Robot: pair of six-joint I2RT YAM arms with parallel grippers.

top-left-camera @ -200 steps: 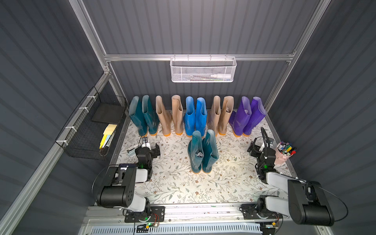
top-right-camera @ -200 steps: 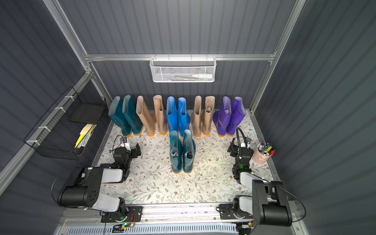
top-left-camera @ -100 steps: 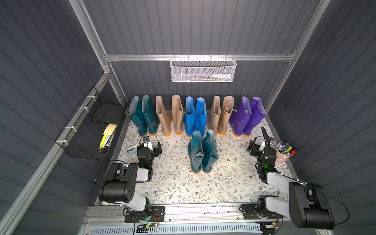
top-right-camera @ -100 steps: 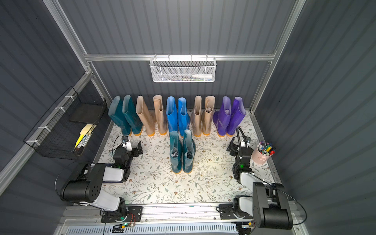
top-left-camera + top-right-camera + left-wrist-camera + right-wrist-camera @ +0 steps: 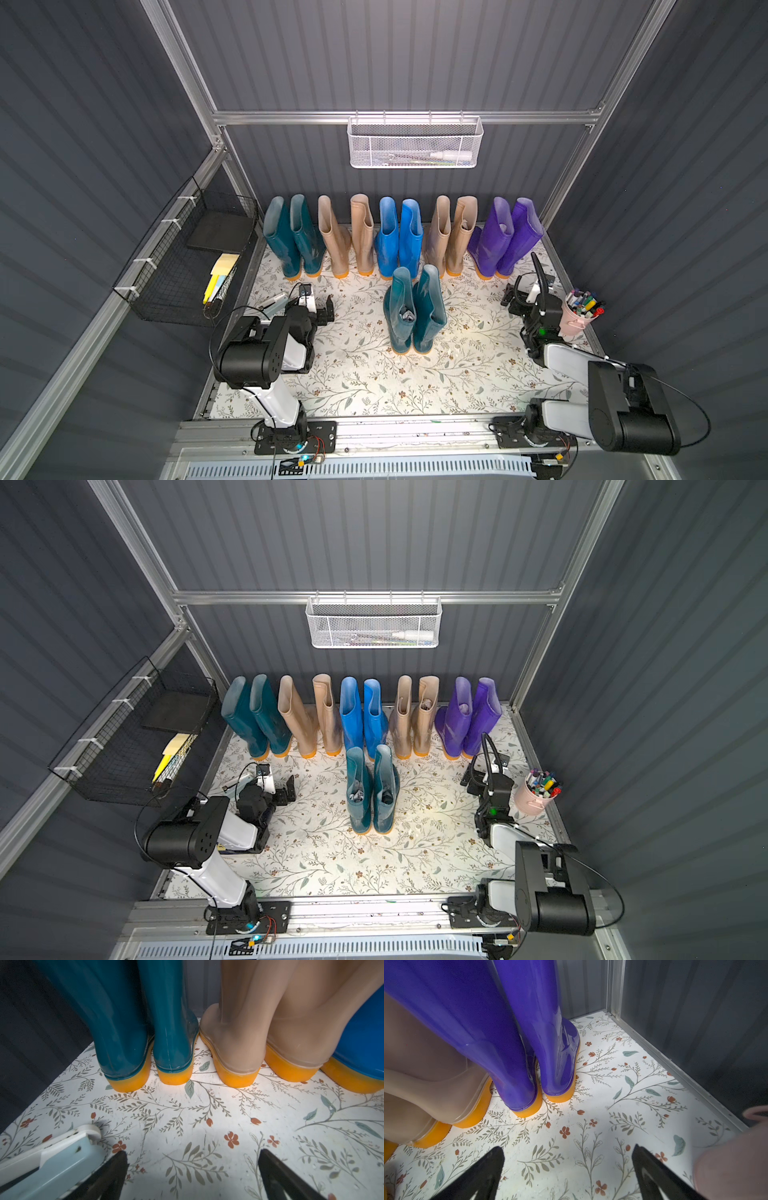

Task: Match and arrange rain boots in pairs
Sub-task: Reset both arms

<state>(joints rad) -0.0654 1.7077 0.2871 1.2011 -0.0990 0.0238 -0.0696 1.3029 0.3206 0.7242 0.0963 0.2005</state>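
Observation:
Rain boots stand in a row along the back wall, in pairs: dark teal (image 5: 291, 241), beige (image 5: 345, 241), bright blue (image 5: 395, 241), beige (image 5: 451, 239), purple (image 5: 500, 239). Another teal pair (image 5: 413, 311) stands upright mid-floor in front of the blue ones. My left gripper (image 5: 316, 311) is open and empty, low over the floor, facing the teal (image 5: 124, 1032) and beige (image 5: 239, 1043) heels. My right gripper (image 5: 528, 291) is also open and empty, just short of the purple pair (image 5: 519, 1053).
A pink cup of markers (image 5: 577, 318) stands right beside the right wrist, by the right wall. A light-blue and white tool (image 5: 52, 1159) lies on the floor next to the left fingers. A black wire basket (image 5: 187, 257) hangs on the left wall, a white one (image 5: 413, 143) on the back wall.
The left arm's elbow has risen a little and its gripper has edged slightly rightward. The right arm and the boots have hardly moved.

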